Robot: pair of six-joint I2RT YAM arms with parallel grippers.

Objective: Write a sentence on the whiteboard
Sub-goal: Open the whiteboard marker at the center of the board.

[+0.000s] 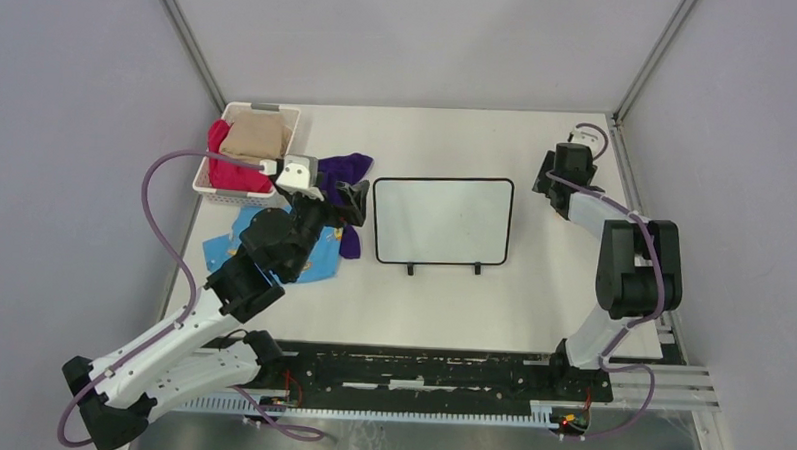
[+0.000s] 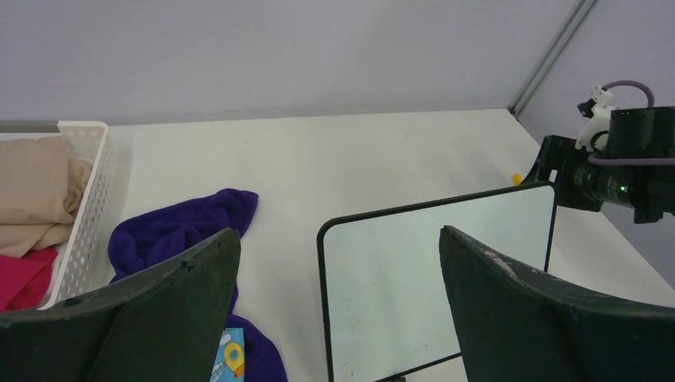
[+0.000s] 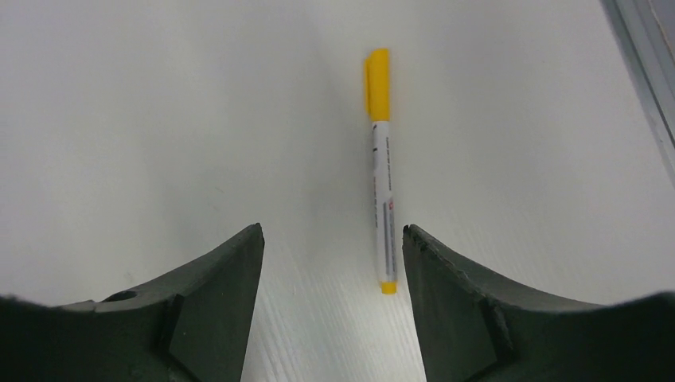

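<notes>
The whiteboard point(image 1: 442, 220) stands upright mid-table, white with a thin black frame and two small feet at its bottom edge. Its surface is blank; no sentence shows on it. It also shows in the left wrist view point(image 2: 438, 270). My left gripper point(image 1: 353, 198) is open and empty, hovering by the board's left edge point(image 2: 340, 232). A yellow-capped marker point(image 3: 380, 183) lies on the table at the far right. My right gripper point(image 3: 331, 228) is open just above it, the marker's tail end near the right finger. In the top view the right gripper point(image 1: 554, 182) hides the marker.
A white basket point(image 1: 208, 181) holding tan and red cloths stands at the back left. A purple cloth point(image 1: 341, 168) and a blue patterned cloth point(image 1: 229, 244) lie beside the left arm. A metal corner rail point(image 3: 645, 72) runs close to the marker's right.
</notes>
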